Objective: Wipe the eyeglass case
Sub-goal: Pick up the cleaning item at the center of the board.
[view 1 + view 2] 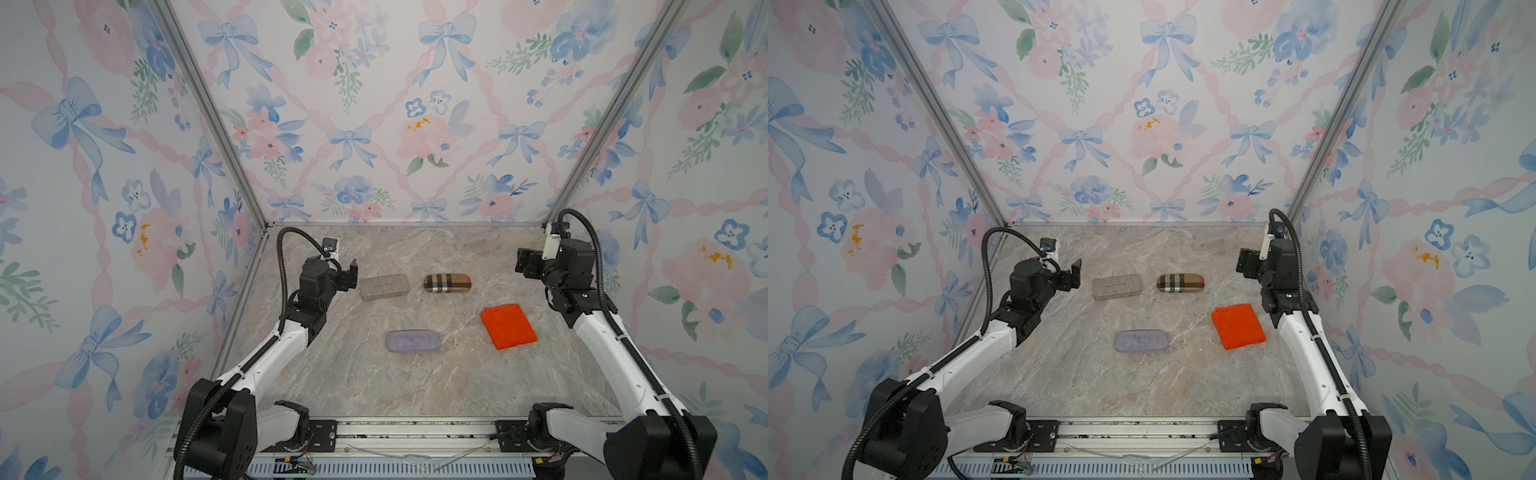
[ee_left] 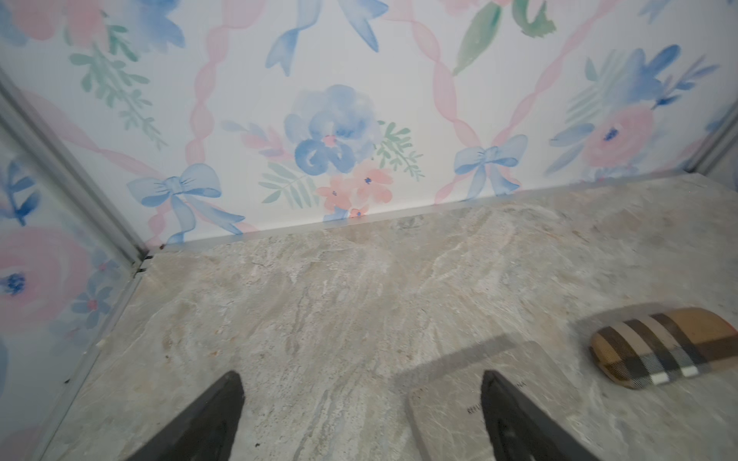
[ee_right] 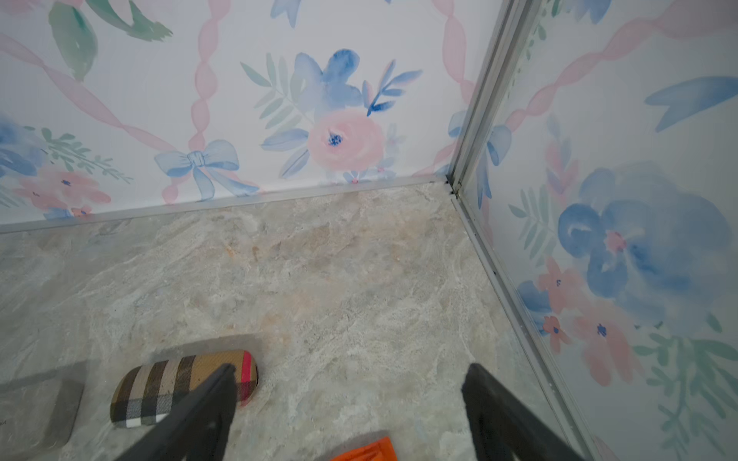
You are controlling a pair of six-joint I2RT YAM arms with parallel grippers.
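While only the top views show the lavender case, the plaid case lies between released left end effector and right end effector.

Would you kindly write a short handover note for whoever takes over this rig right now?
Left end effector: open, empty, beside the grey case.
Right end effector: open, empty, raised near the orange cloth.
The cloth lies folded on the table; the plaid case is beside the grey one at the back, the lilac case nearer the front.
Done: nothing, cloth not yet picked up.
Left: grasp cloth, wipe the case.
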